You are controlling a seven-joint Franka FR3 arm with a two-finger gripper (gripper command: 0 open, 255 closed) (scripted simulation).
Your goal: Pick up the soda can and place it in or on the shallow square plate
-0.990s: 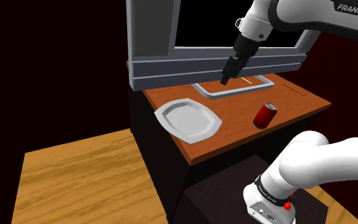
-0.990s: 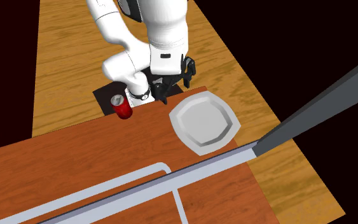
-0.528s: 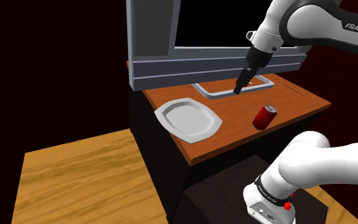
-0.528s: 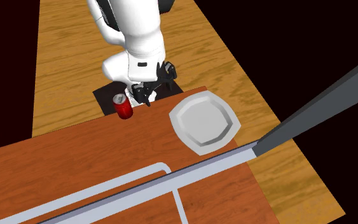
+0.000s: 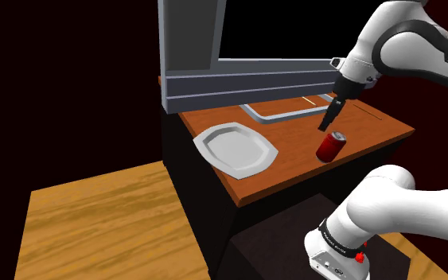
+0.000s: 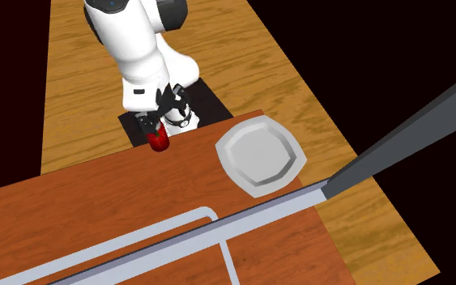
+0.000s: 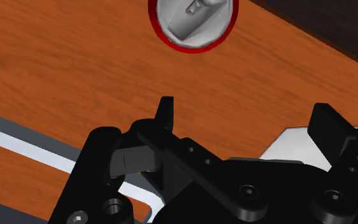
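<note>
Fingers (image 7: 329, 124) apart and empty, hanging just above the red soda can with the silver top (image 5: 331, 146).
Centre over the can before you descend: it stands upright near the stand-side edge of the reddish wooden table (image 5: 298, 147), ahead of the fingers, not between them. The way to the white shallow square plate (image 5: 235, 148) looks open; mind that edge and the grey raised frame (image 5: 282, 117) behind.

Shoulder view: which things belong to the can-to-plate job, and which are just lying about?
Job: red soda can; white plate; gripper, open, close by the can.
Just there: grey rectangular rim on the counter; grey panel behind.
</note>
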